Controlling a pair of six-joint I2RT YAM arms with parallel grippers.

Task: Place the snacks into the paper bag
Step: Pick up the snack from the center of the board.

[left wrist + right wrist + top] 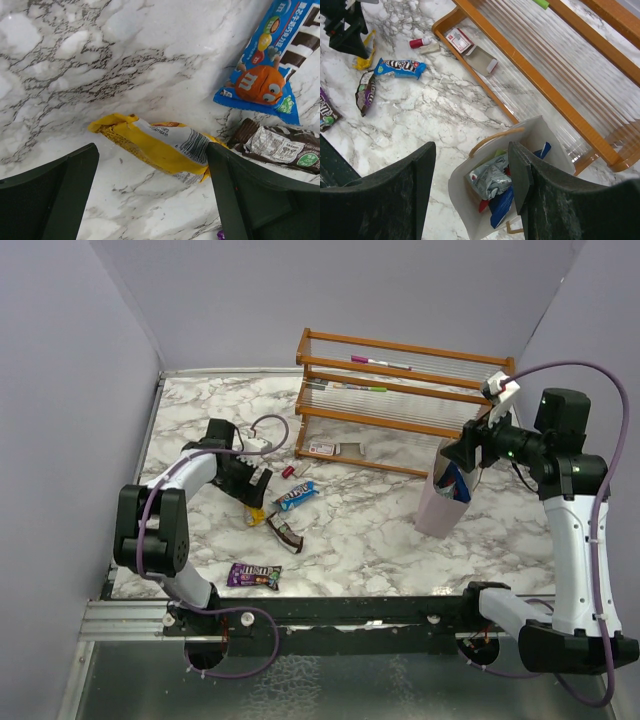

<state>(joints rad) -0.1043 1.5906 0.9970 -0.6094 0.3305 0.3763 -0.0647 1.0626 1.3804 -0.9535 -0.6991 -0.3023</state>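
Marble worktop [400, 540], carrying all items. Wooden rack [400, 390] with clear shelves, standing beyond the right end effector [465, 450], a few pens on its shelves. Paper bag [440, 505], pale lilac, upright, directly beneath the right end effector; in the right wrist view its open mouth and one string handle lie under the fingers, the right-hand finger [520, 170] over the mouth and the left-hand finger outside the bag's rim. Right end effector: jaws partway apart, hovering above the bag. Contents of the bag: a grey-teal packet [489, 181] on top, with blue, red and green wrappers showing beside it. Left end effector [250, 485]: jaws wide, lowered close to the worktop and straddling the yellow snack [155, 142], which lies across the gap with one end against the right-hand finger [250, 195]. Blue-white snack [270, 65], flat on the worktop, just beyond that finger. Dark brown snack [280, 145], flat, just beside the same finger and next to the yellow one. Purple snack [253, 576], flat, well behind the left end effector toward the arm bases. White card [322, 448] and small red cylinder [288, 471], near the rack's foot, ahead of the left end effector.
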